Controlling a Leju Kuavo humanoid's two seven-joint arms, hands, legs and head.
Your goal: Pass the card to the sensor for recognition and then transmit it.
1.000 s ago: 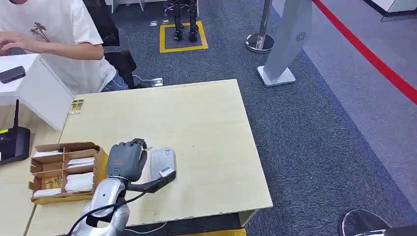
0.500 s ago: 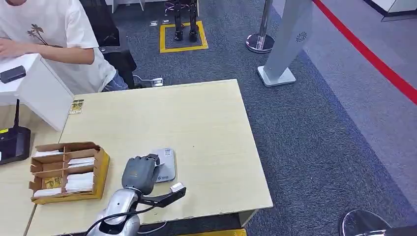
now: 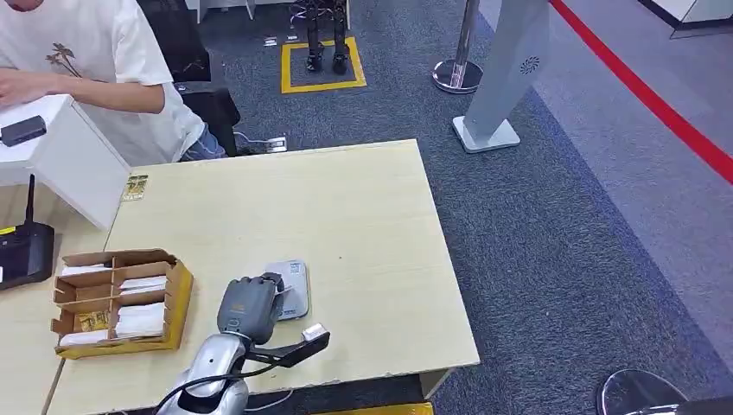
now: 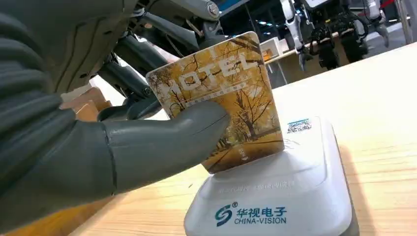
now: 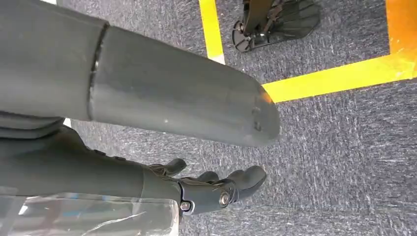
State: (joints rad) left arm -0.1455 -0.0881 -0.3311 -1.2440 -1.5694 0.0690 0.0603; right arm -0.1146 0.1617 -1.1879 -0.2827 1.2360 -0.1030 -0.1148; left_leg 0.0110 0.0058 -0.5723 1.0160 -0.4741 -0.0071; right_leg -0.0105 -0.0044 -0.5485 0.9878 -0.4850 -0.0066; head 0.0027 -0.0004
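The robot's left hand [image 3: 250, 304] was over the near part of the pale wooden table [image 3: 363, 216], and it held a yellow hotel key card with a picture of autumn trees [image 4: 226, 98]. The thick grey thumb [image 4: 162, 140] pressed on the front face of the card, while the darker fingers [image 4: 147, 54] were closed behind it, so the card was pinched between them. The card stood nearly upright and a little tilted, with its lower edge on or just above the flat white card reader with blue lettering [image 4: 280, 196]; I could not tell if they really touched. In the head view the white reader [image 3: 292, 290] lay on the table just beside the hand, partly covered by it. To the left of the hand was an open brown cardboard box with compartments [image 3: 177, 298], holding white cards. At the far left corner a person in a white T-shirt [image 3: 112, 60] sat behind a white desk. The right hand [image 5: 211, 189] hung above the grey carpet with yellow lines [image 5: 344, 147]; its fingers were apart, a little curled, and held nothing.
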